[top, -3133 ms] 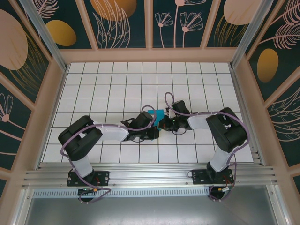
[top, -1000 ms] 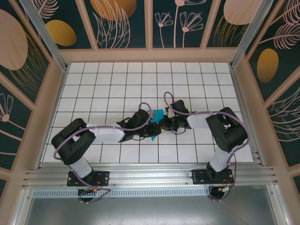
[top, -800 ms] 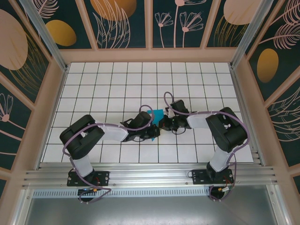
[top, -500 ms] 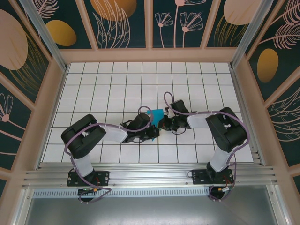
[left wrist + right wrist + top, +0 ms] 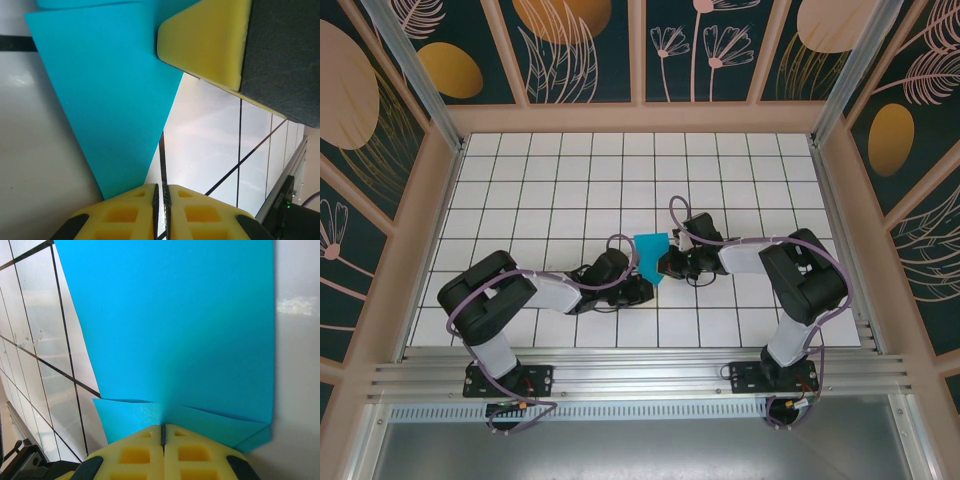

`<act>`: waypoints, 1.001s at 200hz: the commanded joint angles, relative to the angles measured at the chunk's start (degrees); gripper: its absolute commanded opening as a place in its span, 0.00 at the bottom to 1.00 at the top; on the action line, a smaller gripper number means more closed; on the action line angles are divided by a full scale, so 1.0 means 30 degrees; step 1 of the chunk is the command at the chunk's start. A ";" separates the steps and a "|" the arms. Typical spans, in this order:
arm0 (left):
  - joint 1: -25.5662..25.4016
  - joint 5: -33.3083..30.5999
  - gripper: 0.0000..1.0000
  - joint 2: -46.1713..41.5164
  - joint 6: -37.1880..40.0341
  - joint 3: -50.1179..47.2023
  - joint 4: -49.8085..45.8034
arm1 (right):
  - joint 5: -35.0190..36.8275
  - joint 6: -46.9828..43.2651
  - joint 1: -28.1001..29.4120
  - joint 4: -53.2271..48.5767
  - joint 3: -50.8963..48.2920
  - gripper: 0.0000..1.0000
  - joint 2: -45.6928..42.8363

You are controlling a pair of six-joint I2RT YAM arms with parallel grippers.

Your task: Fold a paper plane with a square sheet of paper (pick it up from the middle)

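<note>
We see the square sheet of paper (image 5: 649,256), folded pointed, flat on the table (image 5: 520,190) between two grippers, right gripper (image 5: 162,431) on its edge, left gripper (image 5: 161,193) empty at its tip; it's light, floppy and slippery, so pinch the crease.

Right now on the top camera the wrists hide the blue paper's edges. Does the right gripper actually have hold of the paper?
Observer: Yes. On the right wrist camera the right gripper has its yellow pads shut on the near edge of the paper.
Operator: Is that edge a single layer?
Observer: No. Folded flaps overlap just ahead of the pads.
Operator: And the left gripper?
Observer: On the left wrist camera the left gripper has its pads closed to a thin slit. The paper's pointed tip reaches them, but I cannot tell whether it is pinched.
</note>
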 commanded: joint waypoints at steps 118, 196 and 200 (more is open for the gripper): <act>0.0320 -0.2002 0.15 -0.3928 0.0745 0.1195 -0.5218 | 0.3575 -0.0072 -0.0037 -0.1906 0.0050 0.01 0.1039; 0.1483 -0.3381 0.12 0.0188 0.1824 0.4968 -0.5845 | 0.3142 0.0148 0.0315 -0.1325 0.0079 0.02 0.0801; 0.1476 -0.3476 0.11 0.0454 0.1906 0.5091 -0.6039 | 0.3094 0.0148 0.0315 -0.1306 0.0083 0.02 0.0739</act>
